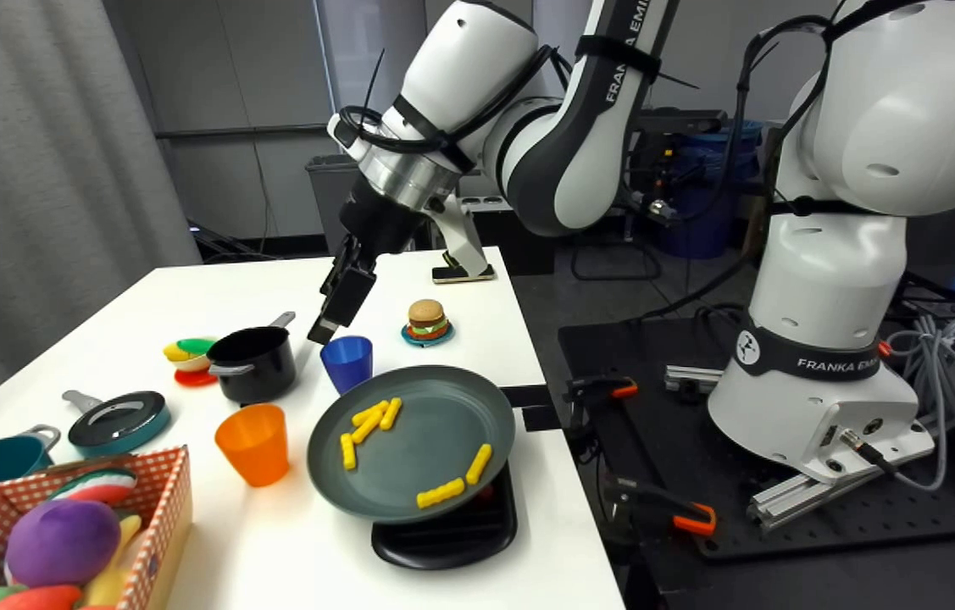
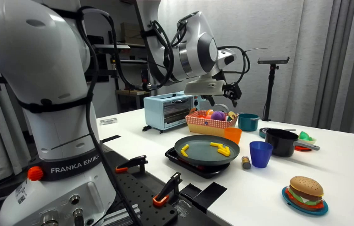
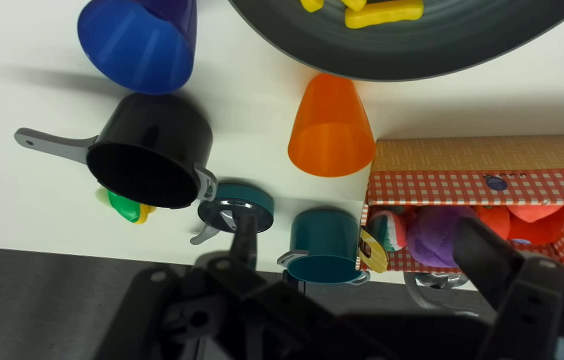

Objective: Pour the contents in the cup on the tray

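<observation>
Tool (image 2: pixel 223 104) spread wide, holding nothing; yellow sticks (image 1: pixel 368 427) lie on the tray (image 1: pixel 435 424); blue cup (image 1: pixel 348 366) upright beyond its far-left edge in an exterior view

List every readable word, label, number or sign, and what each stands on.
"FRANKA EMIKA": robot base.
"FRANKA EMI", cut off by the picture's edge: arm link.
Round emblem, no legible letters: robot base.
Too small or blurred: code label, robot base; blue badge, checked basket.

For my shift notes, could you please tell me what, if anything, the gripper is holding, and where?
Nothing is held; the gripper stands open, its jaws apart.
</observation>
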